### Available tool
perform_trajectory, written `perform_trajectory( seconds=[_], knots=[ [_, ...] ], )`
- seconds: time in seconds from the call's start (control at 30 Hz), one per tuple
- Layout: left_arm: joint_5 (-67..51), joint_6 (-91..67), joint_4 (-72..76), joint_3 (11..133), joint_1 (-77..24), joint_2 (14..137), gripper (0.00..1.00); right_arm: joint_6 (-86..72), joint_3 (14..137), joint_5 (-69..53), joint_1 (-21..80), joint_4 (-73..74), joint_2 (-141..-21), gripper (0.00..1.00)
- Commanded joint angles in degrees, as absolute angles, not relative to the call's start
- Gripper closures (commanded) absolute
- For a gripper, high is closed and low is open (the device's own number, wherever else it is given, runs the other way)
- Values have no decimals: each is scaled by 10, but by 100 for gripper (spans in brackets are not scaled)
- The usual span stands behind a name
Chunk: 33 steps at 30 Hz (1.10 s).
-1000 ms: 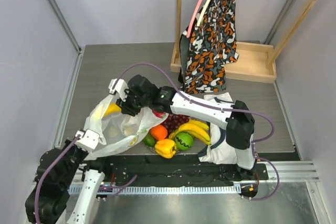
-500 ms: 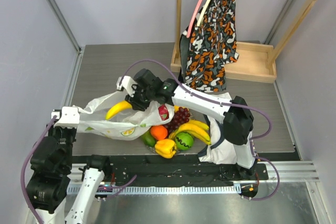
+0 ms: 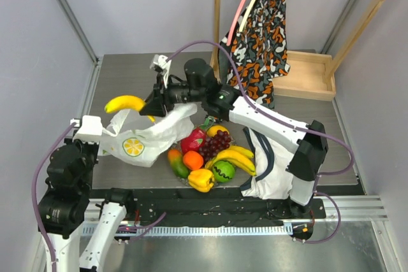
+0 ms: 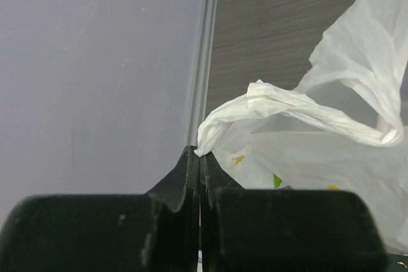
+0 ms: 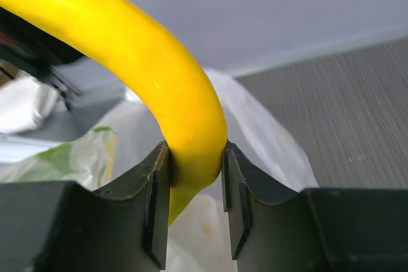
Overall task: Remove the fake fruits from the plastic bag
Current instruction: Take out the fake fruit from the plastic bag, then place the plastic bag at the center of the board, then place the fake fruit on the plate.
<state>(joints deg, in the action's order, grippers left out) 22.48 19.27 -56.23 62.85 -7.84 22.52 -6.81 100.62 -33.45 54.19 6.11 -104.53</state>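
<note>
The white plastic bag (image 3: 150, 137) with a lemon-slice print lies slack left of centre. My left gripper (image 3: 105, 130) is shut on its twisted handle (image 4: 280, 105), at the bag's left end (image 4: 201, 151). My right gripper (image 3: 150, 107) is shut on a yellow banana (image 3: 125, 102), held in the air above and left of the bag; the fruit (image 5: 153, 81) fills the gap between the jaws. On the table beside the bag lies a pile of fake fruits (image 3: 207, 154): red fruit, grapes, bananas, orange, yellow pepper, green ball.
An orange-black patterned cloth bag (image 3: 258, 49) hangs from a wooden rack (image 3: 306, 74) at the back right. A white garment with navy trim (image 3: 271, 164) lies front right. A metal rail (image 3: 89, 106) borders the table on the left, next to the wall.
My right gripper has lifted the banana out of the bag, up and toward the back. The left gripper pulled the bag's handle mainly toward the back; the bag has flattened and more fruits lie uncovered.
</note>
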Motion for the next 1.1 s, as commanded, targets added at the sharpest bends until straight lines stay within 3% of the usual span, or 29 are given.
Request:
perform_trajectory(
  seconds=[0.0,0.13,0.33,0.4,0.5,0.73,1.07],
  knots=[
    [203,164,-549,625,-65,252,100,-221,1033,-399,538,-101,-1007,95],
    [172,153,-545,640,-47,258,100,-203,1056,-346,534,-120,-1017,95],
    [144,133,-526,693,-3,265,100,-103,1247,-194,526,-43,-1127,95],
    [167,122,-510,712,39,266,100,-119,1341,-198,505,-43,-1171,95],
    [173,101,-499,765,83,285,100,-85,1371,-235,486,-35,-1151,96],
    [240,112,-485,796,109,291,100,60,1025,-174,437,36,-922,99],
    [258,167,-393,733,110,336,100,223,700,-133,415,226,-694,99]
  ],
)
